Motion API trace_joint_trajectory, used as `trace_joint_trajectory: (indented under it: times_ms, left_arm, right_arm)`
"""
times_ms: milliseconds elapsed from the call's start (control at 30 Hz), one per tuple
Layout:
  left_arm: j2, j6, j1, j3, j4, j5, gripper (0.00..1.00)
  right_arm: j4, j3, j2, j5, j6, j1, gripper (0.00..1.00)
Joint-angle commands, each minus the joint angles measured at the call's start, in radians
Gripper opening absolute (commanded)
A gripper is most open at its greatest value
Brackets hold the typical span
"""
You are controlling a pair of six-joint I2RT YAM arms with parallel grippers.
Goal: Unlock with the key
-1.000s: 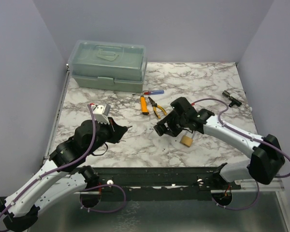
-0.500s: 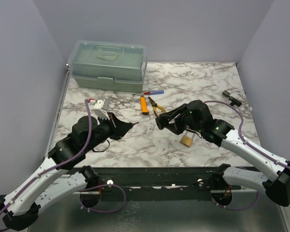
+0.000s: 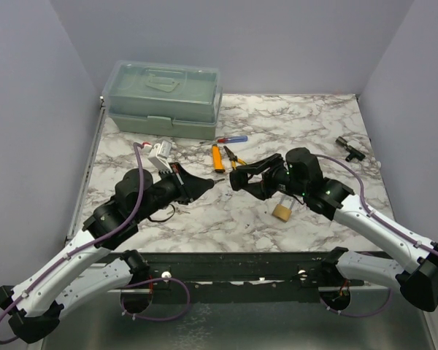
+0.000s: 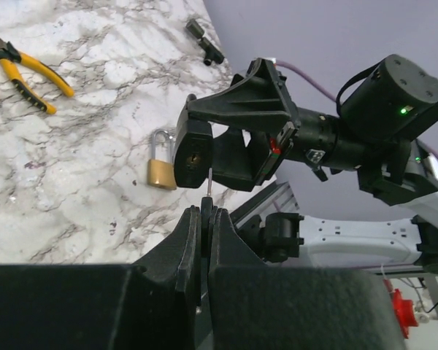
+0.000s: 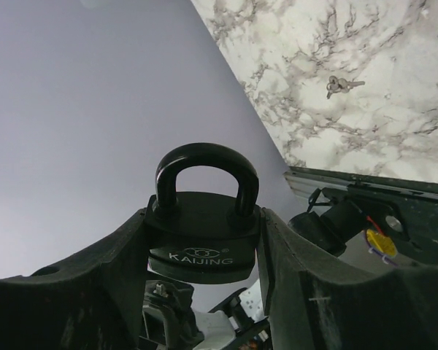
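Presently, the left gripper (image 4: 204, 213) is closed narrow on a key (image 4: 209, 184), and the thin blade stands out past the fingertips toward the right arm. The right gripper (image 5: 203, 251) clamps a black padlock (image 5: 204, 233) by its body, one finger on each side, with the shackle shut and clear of the fingers. In the left wrist view the keyhole face of the black padlock is turned toward the key. The blade tip sits just beside the keyhole, close but apart, and no entry is visible. The two grippers face each other above the table (image 3: 314, 124), near its middle. A brass padlock (image 3: 281, 211) lies on the table near the right arm, toward the near edge, and loose keys (image 5: 343, 85) lie on the table as well. Pliers (image 3: 237, 162) and a toolbox (image 3: 164, 98) lie farther back. Status: the key is in hand, and the lock is in hand and presented. Remaining, by judgement: line the blade up with the keyhole, insert it fully, turn it, and confirm that the shackle releases.
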Motion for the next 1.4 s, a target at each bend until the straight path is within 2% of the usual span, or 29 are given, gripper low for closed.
trace_joint_trajectory:
  times_ms: [0,500,1367]
  left_arm:
    - [-0.006,-0.062,0.002,-0.040,0.089,0.014,0.00]
    - [0.015,-0.083,0.002,-0.112,0.201,0.031,0.00]
    - [0.018,-0.077,0.001,-0.151,0.206,0.020,0.00]
  right_arm:
    - [0.135,-0.012,-0.017,-0.064,0.066,-0.004,0.00]
    - [0.028,0.051,0.007,-0.078,0.110,-0.005,0.00]
    - [0.011,0.067,0.019,-0.071,0.114,-0.005,0.00]
